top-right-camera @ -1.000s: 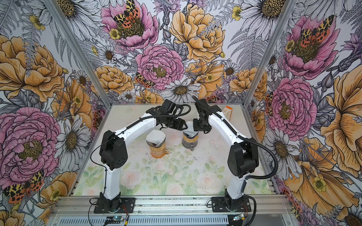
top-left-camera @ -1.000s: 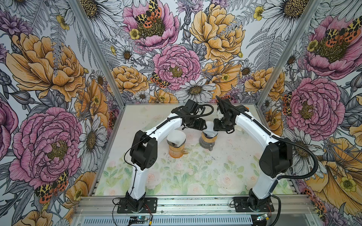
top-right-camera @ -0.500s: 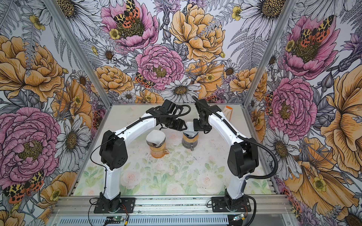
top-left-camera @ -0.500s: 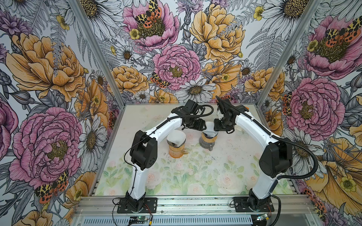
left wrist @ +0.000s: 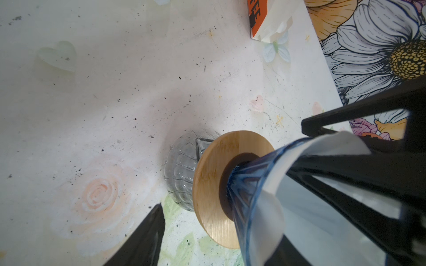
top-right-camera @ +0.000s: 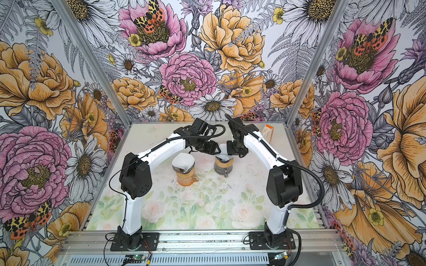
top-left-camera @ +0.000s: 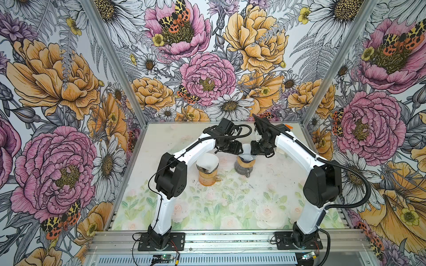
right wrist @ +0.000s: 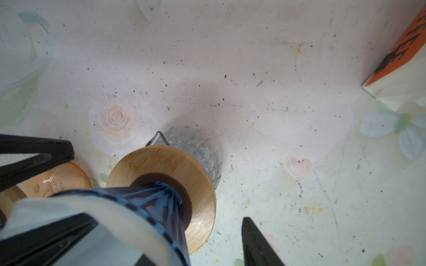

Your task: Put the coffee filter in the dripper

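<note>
- I am reading black capitals "FEE" on the orange band of a white packet (left wrist: pixel 265 20) in the left wrist view. The word is running off the frame, so only that fragment is showing.
- I am getting the same "FEE" on the packet (right wrist: pixel 401 64) in the right wrist view.
- In a top view the packet (top-right-camera: pixel 268 134) is standing at about 1 o'clock on the table (top-right-camera: pixel 207 207), its lettering too small to read.
- I am seeing a yellow cross mark (right wrist: pixel 313 209) on the table.

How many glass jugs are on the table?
2. An orange jug stands near the middle, topped with white paper. A clear jug stands to its right, under the blue funnel. The arms could hide more.
</note>
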You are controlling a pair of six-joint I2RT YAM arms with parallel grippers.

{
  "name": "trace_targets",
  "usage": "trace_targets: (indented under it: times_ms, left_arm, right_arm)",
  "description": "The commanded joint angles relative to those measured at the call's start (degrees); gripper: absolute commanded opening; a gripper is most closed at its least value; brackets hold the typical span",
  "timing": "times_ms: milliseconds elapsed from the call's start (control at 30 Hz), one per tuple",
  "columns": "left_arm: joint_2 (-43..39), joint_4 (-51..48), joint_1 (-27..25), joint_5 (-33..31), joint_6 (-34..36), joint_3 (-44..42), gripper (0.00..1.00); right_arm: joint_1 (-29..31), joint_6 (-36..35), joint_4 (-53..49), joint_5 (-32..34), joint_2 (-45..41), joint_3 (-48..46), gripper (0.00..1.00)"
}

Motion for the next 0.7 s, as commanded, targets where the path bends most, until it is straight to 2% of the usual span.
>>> trace_targets:
  times_ms: [0,167,400,667]
  left_arm:
    - [0.38,-0.62,-0.34,-0.86,1.30,1.39,0.61]
    - [-0.23,-0.71,-0.41,-1.14,1.21,1.66,0.61]
    - [-0.94,-0.70,-0.77,-1.43,1.15,2.70,0.61]
    - [-1.20,-0.72,-1.04,-1.35,1.02,3.02,0.61]
  right_arm:
    - [0.24,-0.31,0.76,-0.56,1.12,-0.68,0.49]
    - [0.24,-0.34,0.98,-0.98,0.25,-0.59,0.49]
    - [0.32,-0.22,2.29,-5.56,-2.00,-0.24,0.49]
    - [0.76,0.10,3.22,-7.92,-3.37,-1.54,0.51]
